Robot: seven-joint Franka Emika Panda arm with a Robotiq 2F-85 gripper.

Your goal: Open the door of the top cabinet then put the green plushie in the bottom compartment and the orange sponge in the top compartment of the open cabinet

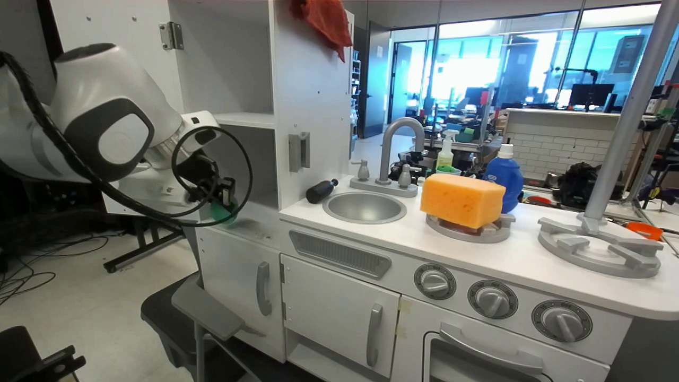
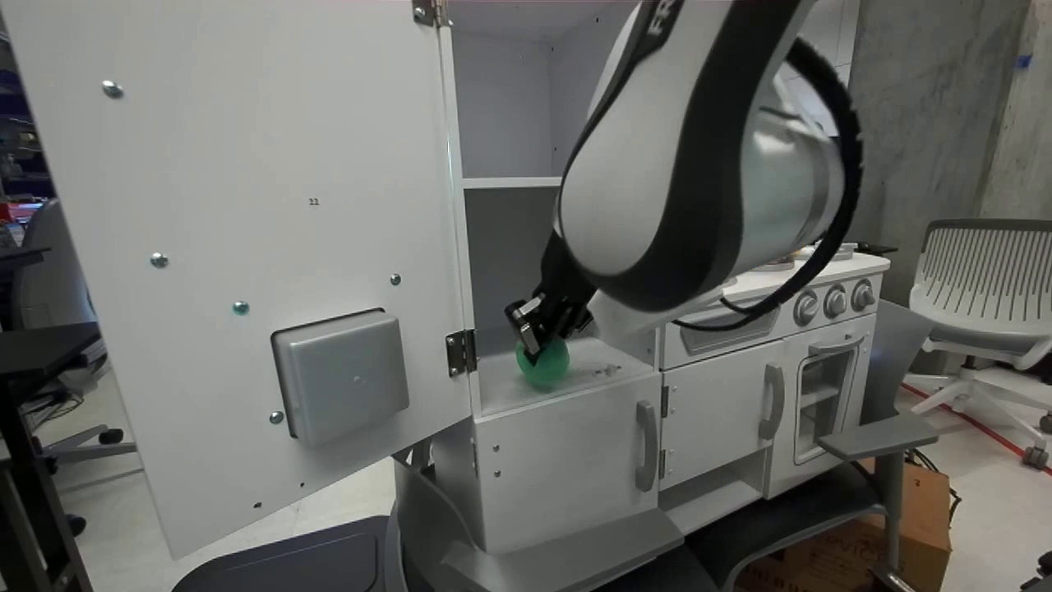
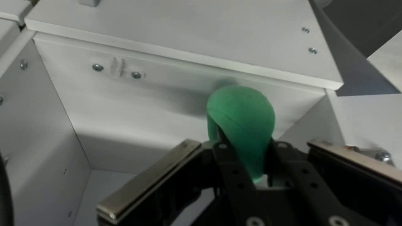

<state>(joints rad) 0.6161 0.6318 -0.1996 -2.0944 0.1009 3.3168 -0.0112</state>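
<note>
Two black fingers (image 3: 231,172) are pressing in on the green plushie (image 3: 243,110), standing just a narrow gap apart, and the soft ball is filling that gap and bulging out past the tips of the gripper (image 3: 248,142)! Down at the bottom of the wrist view the bases are sinking into shadow and blur, so those are hard to read. The plushie is showing low at the front of the bottom compartment (image 2: 509,263), on its floor (image 2: 501,396) or just over it; I can't tell which. In an exterior view a black cable (image 1: 69,155) is looping right across the grip, and in both exterior views the arm (image 2: 633,197) is covering part of that compartment. Just above, a white shelf (image 2: 509,183) is running behind the arm, and the top compartment (image 1: 225,63) over it is showing only in part. The door (image 2: 246,164) is hanging wide on its hinges (image 2: 461,353), the view's edge cutting off its top; the top cabinet (image 1: 310,101) is losing its upper end the same way, and the red-orange cloth (image 1: 326,24) on its side is getting clipped too. Well apart, out on the counter (image 1: 415,228), the orange sponge (image 1: 461,199) is resting on a grey burner (image 1: 451,232), hiding much of it and blocking part of a blue bottle (image 1: 506,178) behind. Farthest back, the windows (image 1: 467,63) are glaring in an exterior view, washing out what is lying beyond them.
</note>
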